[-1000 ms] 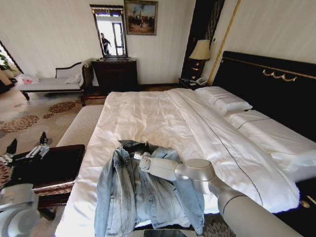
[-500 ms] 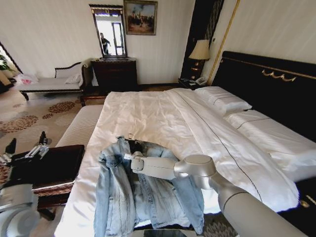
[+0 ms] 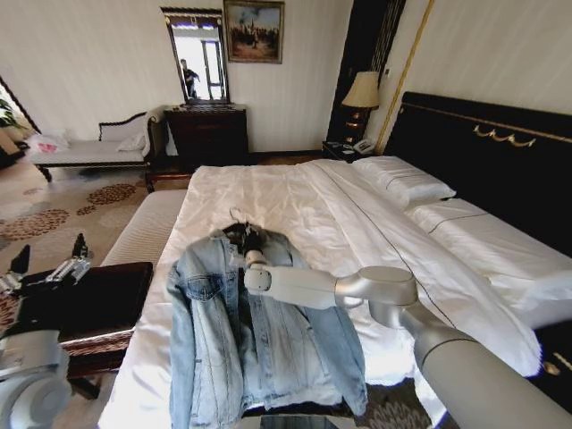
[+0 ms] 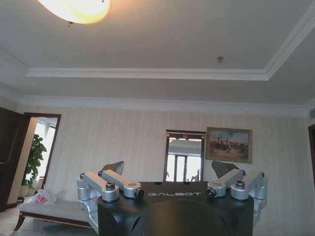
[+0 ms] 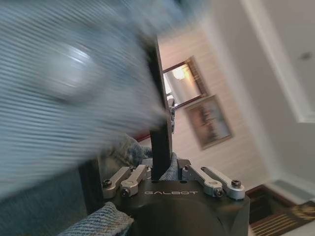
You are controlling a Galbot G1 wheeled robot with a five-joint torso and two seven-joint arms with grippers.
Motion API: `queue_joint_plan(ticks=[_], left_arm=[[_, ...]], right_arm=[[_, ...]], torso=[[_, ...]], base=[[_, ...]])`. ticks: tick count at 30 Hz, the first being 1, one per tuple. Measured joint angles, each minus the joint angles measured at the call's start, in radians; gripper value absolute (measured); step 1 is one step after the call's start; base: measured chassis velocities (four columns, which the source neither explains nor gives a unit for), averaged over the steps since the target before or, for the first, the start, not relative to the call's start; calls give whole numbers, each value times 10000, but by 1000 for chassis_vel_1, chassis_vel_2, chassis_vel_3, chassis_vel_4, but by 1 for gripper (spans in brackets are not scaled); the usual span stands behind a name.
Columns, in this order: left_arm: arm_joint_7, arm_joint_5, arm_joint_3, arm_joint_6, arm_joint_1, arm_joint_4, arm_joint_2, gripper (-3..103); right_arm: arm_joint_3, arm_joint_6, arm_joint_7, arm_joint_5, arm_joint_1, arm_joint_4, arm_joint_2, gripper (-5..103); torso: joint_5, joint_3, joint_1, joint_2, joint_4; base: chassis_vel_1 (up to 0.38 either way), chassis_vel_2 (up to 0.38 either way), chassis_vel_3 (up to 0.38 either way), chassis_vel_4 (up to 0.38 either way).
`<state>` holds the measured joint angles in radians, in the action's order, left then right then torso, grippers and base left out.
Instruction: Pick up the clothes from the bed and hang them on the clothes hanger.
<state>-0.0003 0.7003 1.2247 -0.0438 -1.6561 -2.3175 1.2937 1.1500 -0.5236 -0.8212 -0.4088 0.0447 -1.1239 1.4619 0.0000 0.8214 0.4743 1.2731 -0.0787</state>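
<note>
The bed point(image 3: 295, 210), white-sheeted with pillows against a tall black headboard, fills the middle of the head view. Over its near end hangs the light-blue denim jacket point(image 3: 259, 349), front open, sleeves and hem drooping; its lower part hides the foot of the mattress, and whether the hem touches the sheet cannot be told. The right arm reaches across from the right side of that view, and the right gripper point(image 3: 251, 248) sits at the jacket's collar, where the thin black clothes hanger point(image 3: 238, 225) shows its slim hook poking up above the denim. The right wrist view gives what the head view cannot: the fingers point(image 5: 129, 178) are drawn in close around a flat black bar of the hanger point(image 5: 160, 132) that rises straight out from between them, with folds of blurred denim point(image 5: 59, 98) pressed on either side. The left gripper point(image 3: 45, 273) rests low on the left, above a dark wooden bench beside the bed, well apart from the jacket. The left wrist view points up at the ceiling and far wall, and there its fingers point(image 4: 114, 181) stand spread wide with nothing between them.
</note>
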Motion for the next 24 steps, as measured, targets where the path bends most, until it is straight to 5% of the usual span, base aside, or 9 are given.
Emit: queue_joint_plan(ticks=[16, 24], left_arm=[[-108, -140, -213, 331, 190, -43, -183, 100], [-319, -142, -345, 680, 326, -269, -196, 100]], right_arm=[[-2949, 556, -223, 1668, 482, -2301, -1294, 21], [-4651, 1776, 167, 1463, 458, -3437, -2362, 21]], torso=[[1, -1, 0, 0, 0], [2, -2, -3, 1, 0]], base=[[0, 0, 0, 0], [0, 0, 0, 0]])
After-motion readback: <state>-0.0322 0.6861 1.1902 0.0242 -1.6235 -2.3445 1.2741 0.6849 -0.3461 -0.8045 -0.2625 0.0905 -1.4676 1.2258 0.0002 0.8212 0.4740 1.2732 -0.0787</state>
